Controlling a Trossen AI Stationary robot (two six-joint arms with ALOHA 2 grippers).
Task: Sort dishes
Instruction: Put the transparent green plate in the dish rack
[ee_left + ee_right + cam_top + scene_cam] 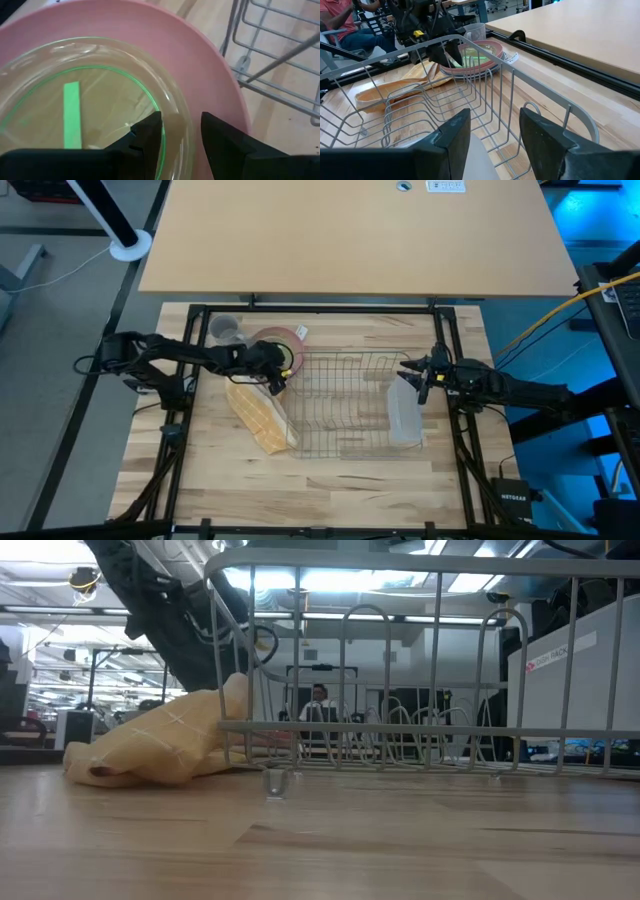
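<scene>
Two dark fingers of the right gripper [492, 137] are held apart over the rim of a wire rack [470, 95]. Beyond the rack, the left gripper [445, 52] is lowered onto stacked pink dishes [482, 60], its fingers open at the rim of a clear dish with green markings [472, 51]. A yellow cloth [390, 90] is spread alongside. A grey mug [476, 31] is seen behind.

Left claw [181, 131] reaches inward, fingers straddling a rim; right claw [492, 132] hovers, fingers parted.
</scene>
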